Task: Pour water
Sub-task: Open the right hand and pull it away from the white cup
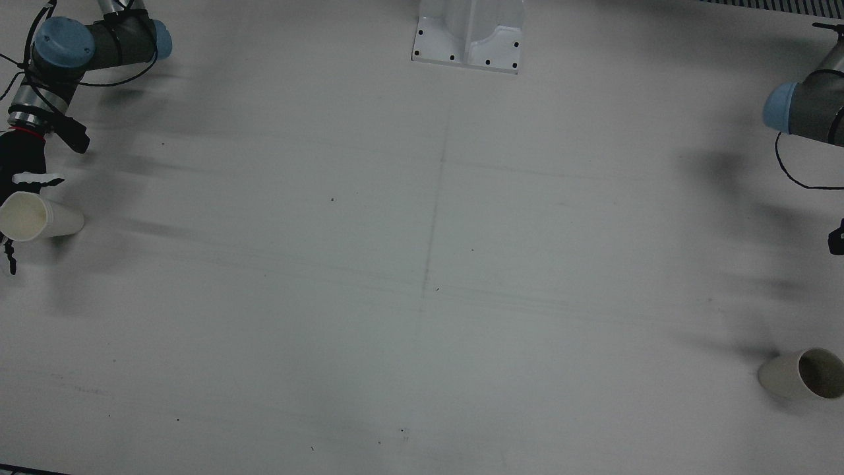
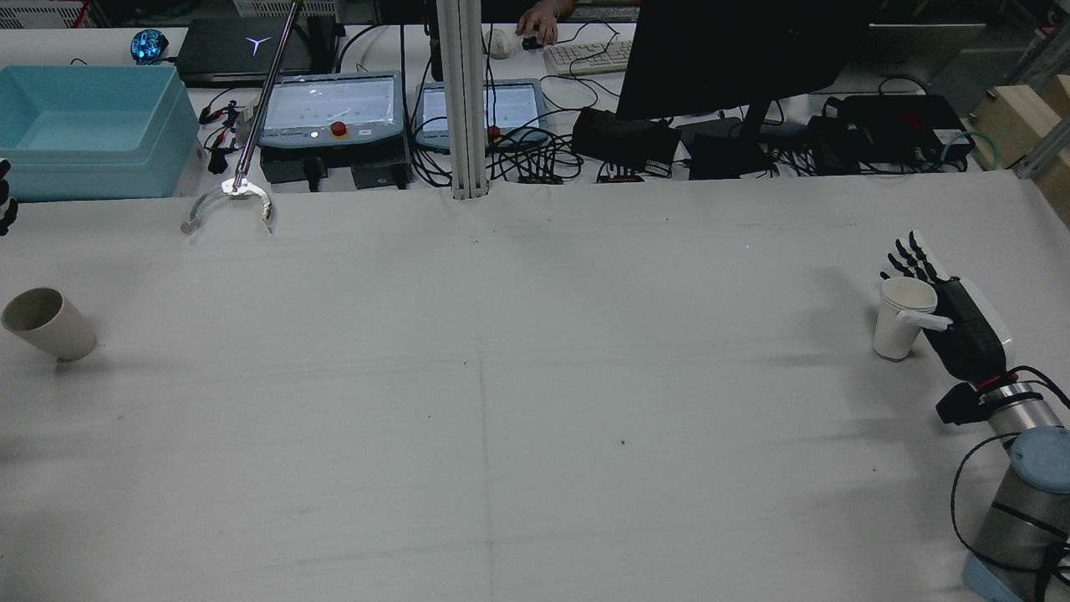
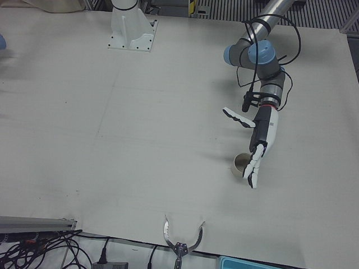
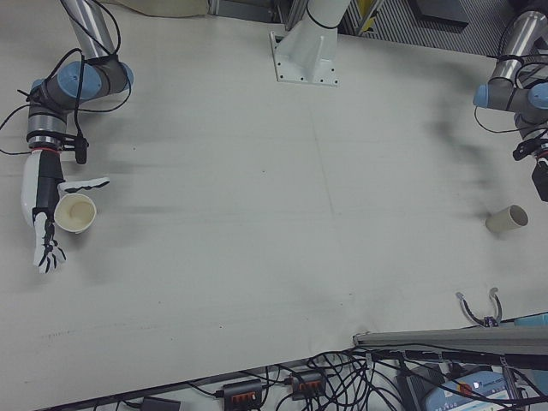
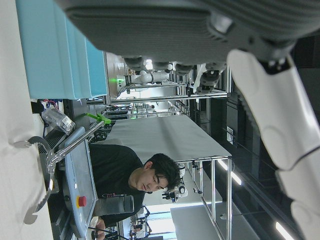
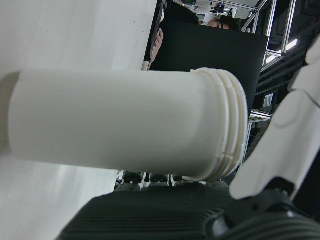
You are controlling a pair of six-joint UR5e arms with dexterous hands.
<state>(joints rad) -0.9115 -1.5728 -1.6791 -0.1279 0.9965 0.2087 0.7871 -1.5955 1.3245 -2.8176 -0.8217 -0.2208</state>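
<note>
The white cup [image 2: 901, 328] stands upright at the rear view's right edge, against the right hand [image 2: 953, 322], whose spread fingers flank it, not yet clenched. The beige cup [image 2: 46, 323] stands far left, near the released left hand [image 3: 259, 147].

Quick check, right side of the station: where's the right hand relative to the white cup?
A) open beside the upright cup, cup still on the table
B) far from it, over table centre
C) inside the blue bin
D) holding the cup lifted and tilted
A: in the rear view the right hand sits beside the upright white cup, fingers spread, and the cup stands on the table.
</note>
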